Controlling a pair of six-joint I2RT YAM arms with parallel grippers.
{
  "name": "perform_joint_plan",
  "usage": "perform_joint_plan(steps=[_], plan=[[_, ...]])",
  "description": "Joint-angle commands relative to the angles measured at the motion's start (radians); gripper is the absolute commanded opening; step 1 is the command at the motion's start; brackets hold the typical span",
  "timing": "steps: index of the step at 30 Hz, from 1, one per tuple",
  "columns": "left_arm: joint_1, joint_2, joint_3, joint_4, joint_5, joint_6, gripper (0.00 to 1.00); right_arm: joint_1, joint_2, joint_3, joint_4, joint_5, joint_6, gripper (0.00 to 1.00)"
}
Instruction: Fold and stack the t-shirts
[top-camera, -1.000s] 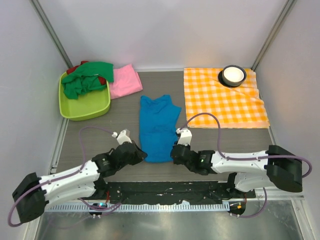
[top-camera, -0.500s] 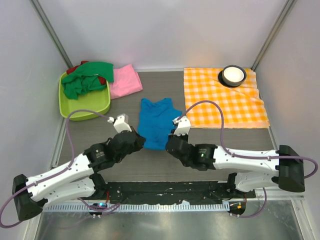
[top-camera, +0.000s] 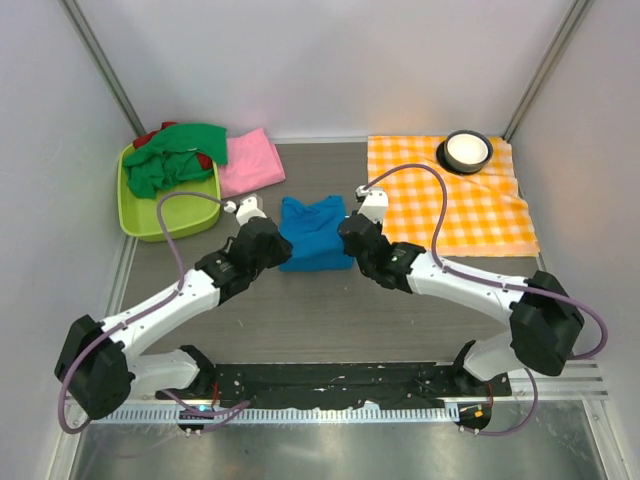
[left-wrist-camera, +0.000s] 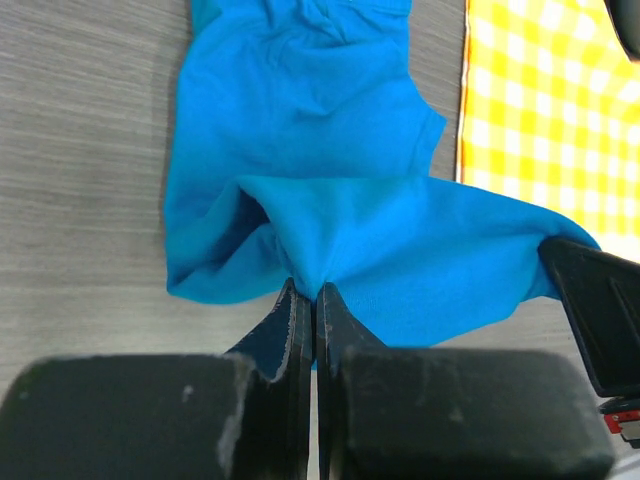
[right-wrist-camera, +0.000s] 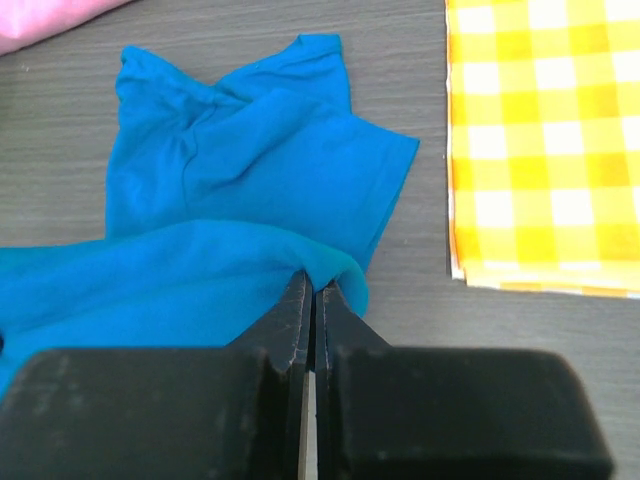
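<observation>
Blue t-shirt (top-camera: 312, 240): soft matt cloth, creased and rumpled. Under it the tabletop (top-camera: 300, 320) is grey wood-grain, matt and finely lined. Checked cloth (top-camera: 450, 200) looks woven, no sheen. Green bin (top-camera: 170, 222) is smooth plastic, slightly glossy. Left tool (left-wrist-camera: 314, 300) and right tool (right-wrist-camera: 312, 290) are dull black, faintly scuffed.

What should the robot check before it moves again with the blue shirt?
1. The left fingers shut on the blue shirt edge: ok.
2. The right fingers shut on that edge: ok.
3. Held edge reaches the shirt's far end: not ok, stops short.
4. Shirt apart from the checked cloth: ok.
5. The pink shirt folded beside the green bin: ok.
</observation>
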Motion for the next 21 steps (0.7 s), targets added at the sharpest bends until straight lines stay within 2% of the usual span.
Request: perform_joint_plan(steps=[1,14,19,20,21], plan=[[0.079,0.083,0.048,0.152,0.094,0.034,0.0,-0.092,0.05,0.082,0.085,-0.074,-0.036,0.01],[0.257,0.35,0.196,0.241,0.246,0.049,0.0,-0.224,0.343,0.275,0.125,-0.212,-0.036,0.01],[0.317,0.505,0.294,0.264,0.298,0.047,0.0,-0.282,0.463,0.376,0.126,-0.25,-0.03,0.01],[0.339,0.531,0.32,0.268,0.308,0.04,0.04,-0.291,0.489,0.397,0.129,-0.253,-0.03,0.01],[0.349,0.553,0.333,0.285,0.315,0.023,0.12,-0.299,0.511,0.418,0.128,-0.25,-0.032,0.01]])
